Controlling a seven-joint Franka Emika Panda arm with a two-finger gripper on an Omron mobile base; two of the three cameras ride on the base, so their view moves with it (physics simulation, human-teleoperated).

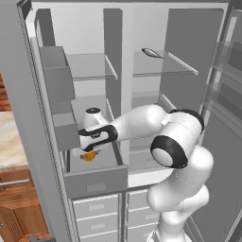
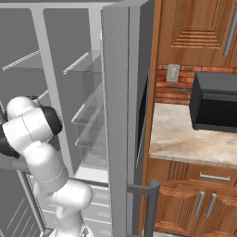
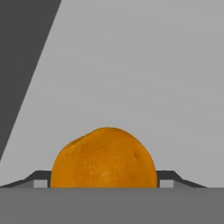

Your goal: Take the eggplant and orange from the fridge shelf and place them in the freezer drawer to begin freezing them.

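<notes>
While fingers point(image 3: 103, 183) grip orange point(image 3: 104, 157) (snug) — over freezer drawer point(image 1: 94, 182)

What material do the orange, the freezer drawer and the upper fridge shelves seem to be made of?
Orange: fruit peel, bright and finely dimpled, with a soft sheen. It sits between the pincer tips.
Freezer drawer: probably painted metal or hard plastic; flat, even matte grey with no grain.
Upper shelves: probably glass or clear plastic, since the back wall shows through them.
</notes>
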